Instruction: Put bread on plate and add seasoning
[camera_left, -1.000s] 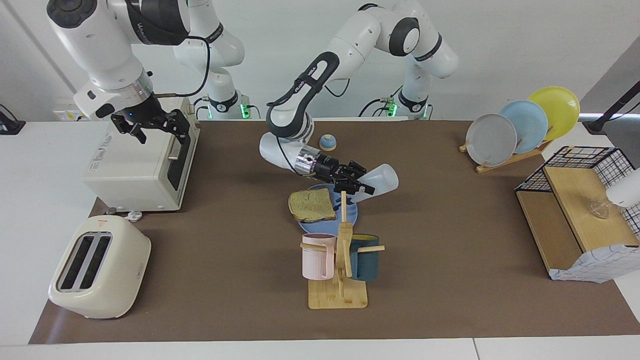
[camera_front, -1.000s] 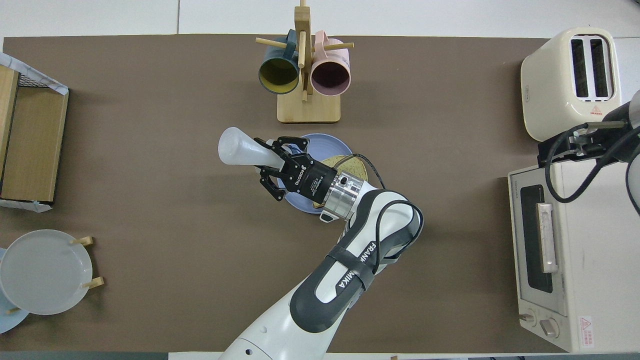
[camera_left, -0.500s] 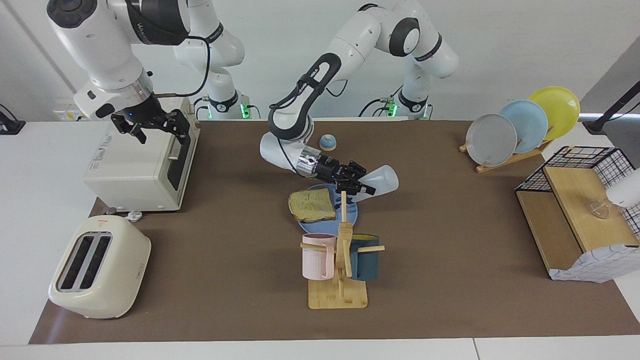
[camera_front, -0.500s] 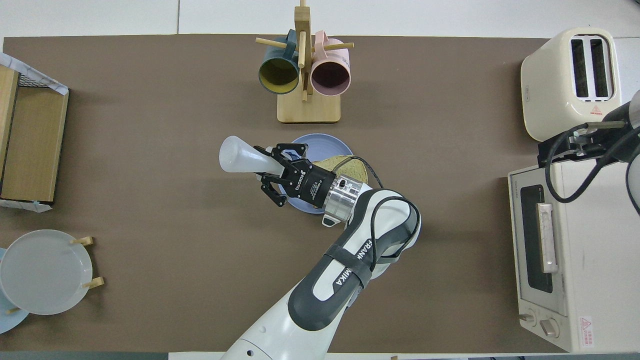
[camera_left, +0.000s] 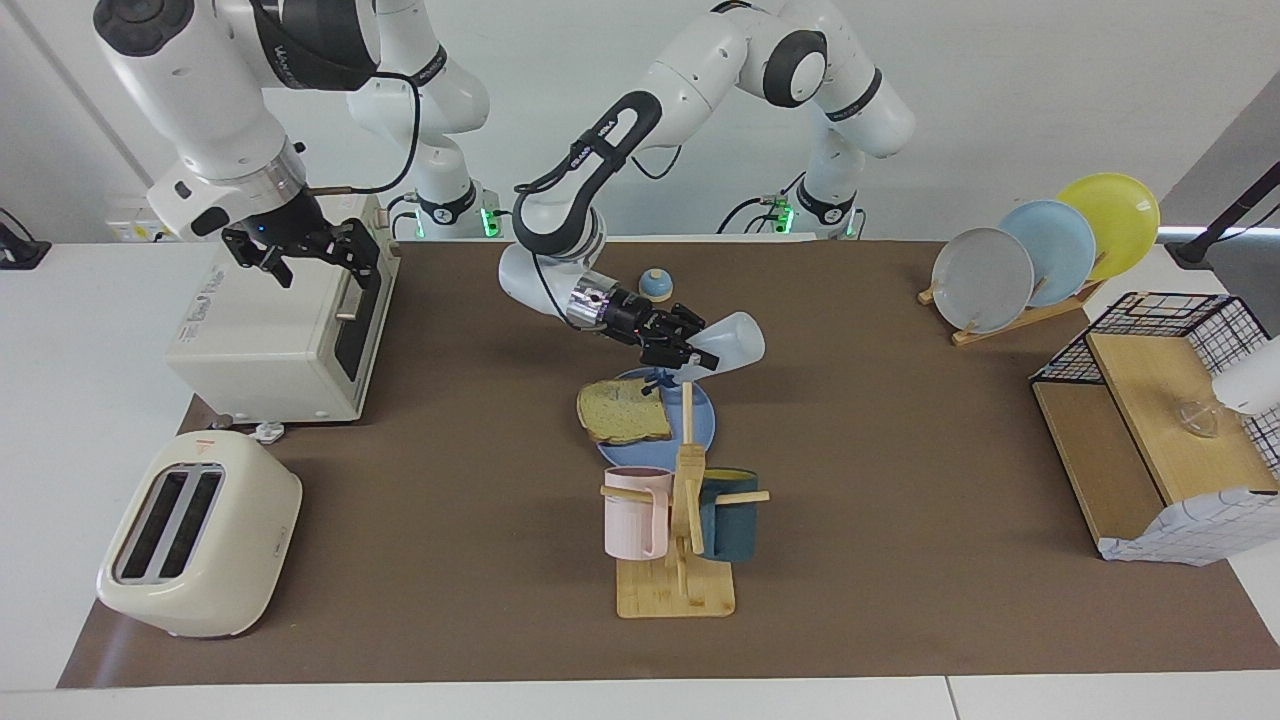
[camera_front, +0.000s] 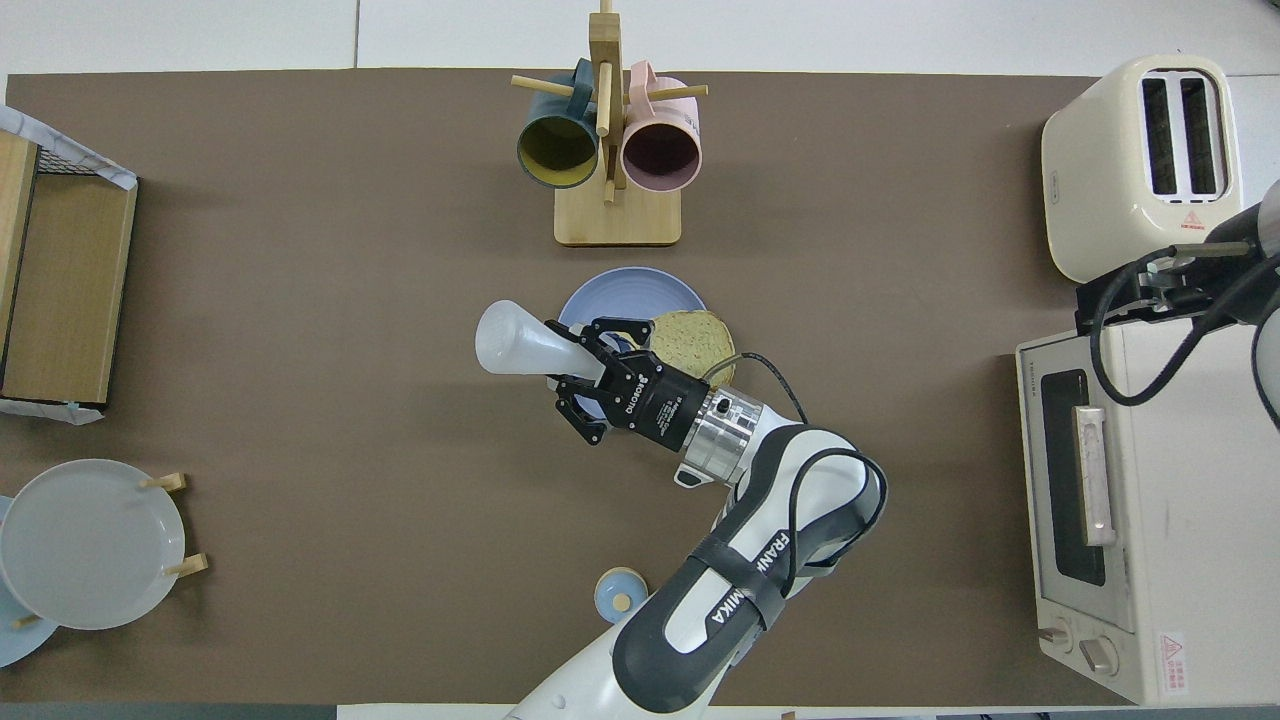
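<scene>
Bread (camera_left: 624, 410) lies flat on the blue plate (camera_left: 700, 428), on the half toward the right arm's end of the surface, its edge hanging a little over the rim. The plate sits mid-surface, just nearer the robots than the wooden mug rack (camera_left: 680, 520) with its pink and teal mugs. Above the plate's robot-side rim, the left hand (camera_left: 682, 352) is clenched on the seasoning bottle (camera_left: 728, 342), gripping it near the cap end; the bottle is tipped almost level, its base pointing to about 10 o'clock in the overhead view (camera_front: 520, 342), its dark cap down over the plate beside the bread. The right hand (camera_left: 305, 248) waits over the toaster oven (camera_left: 280, 330), fingers spread and holding nothing. A small blue-domed bell (camera_left: 656, 285) stands nearer the robots than the plate.
</scene>
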